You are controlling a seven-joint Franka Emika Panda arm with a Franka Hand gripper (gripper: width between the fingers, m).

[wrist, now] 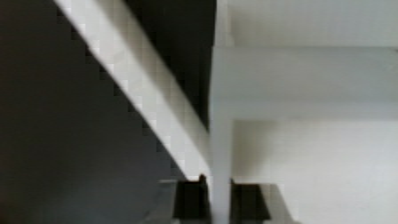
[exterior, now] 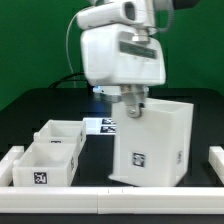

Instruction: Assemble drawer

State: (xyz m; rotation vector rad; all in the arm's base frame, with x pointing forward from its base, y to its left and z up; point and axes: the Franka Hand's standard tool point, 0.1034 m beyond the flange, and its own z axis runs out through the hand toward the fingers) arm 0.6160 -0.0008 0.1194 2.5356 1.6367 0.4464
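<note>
The tall white drawer housing (exterior: pixel 155 145) stands at the exterior view's right, open at the top, with a square tag on its front face. My gripper (exterior: pixel 130 108) reaches down over its near-left top edge. In the wrist view my gripper (wrist: pixel 217 200) is shut on a thin white wall of the housing (wrist: pixel 302 90), with a dark finger (wrist: pixel 189 200) on either side of it. Two small open-topped white trays sit at the exterior view's left, one further back (exterior: pixel 60 133) and one nearer (exterior: pixel 45 165), both tagged.
Low white border rails run along the front (exterior: pixel 110 207), the left (exterior: pixel 10 160) and the right (exterior: pixel 215 165). The marker board (exterior: pixel 103 126) lies flat on the black table behind the trays, partly hidden by the housing.
</note>
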